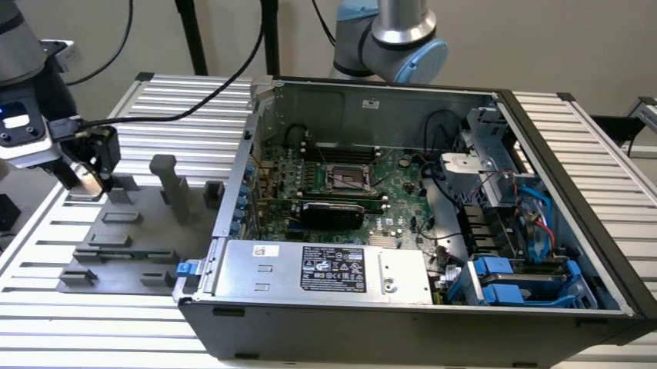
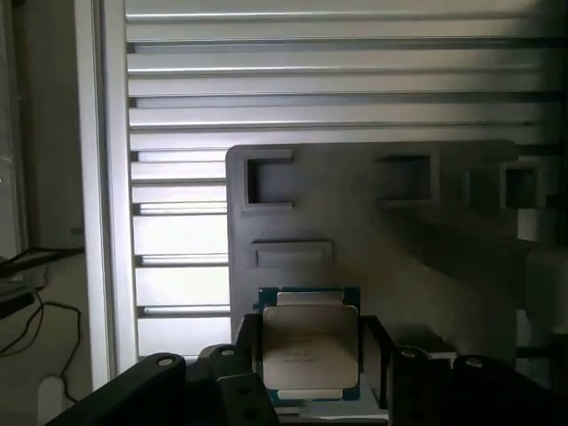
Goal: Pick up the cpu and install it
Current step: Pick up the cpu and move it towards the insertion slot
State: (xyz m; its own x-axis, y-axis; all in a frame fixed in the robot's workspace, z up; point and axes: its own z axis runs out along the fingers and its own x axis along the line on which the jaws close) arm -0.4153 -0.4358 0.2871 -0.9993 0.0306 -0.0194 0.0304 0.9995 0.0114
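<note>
**Hand state.** The hand is closed on the cpu. The chip is pinched by two opposite edges between the black fingers. This grip is judged to be chosen so that the silvery lid is left untouched. The lid is turned toward the wrist camera, and the green substrate is visible as a thin border around it.

**Below the hand.** The grey holding fixture is laid on the slatted aluminium surface just beneath the hand. Its recesses and upright posts are judged to be nests by which each part is kept in a known position for pickup. Whether the chip has been lifted clear of its nest cannot be told.

**Away from the hand.** The open computer case is located well apart from the hand, toward the exterior view's right. It is laid on its side, so the green motherboard is presented upward. No chip is seen in the cpu socket, so installation is judged not yet done.
</note>
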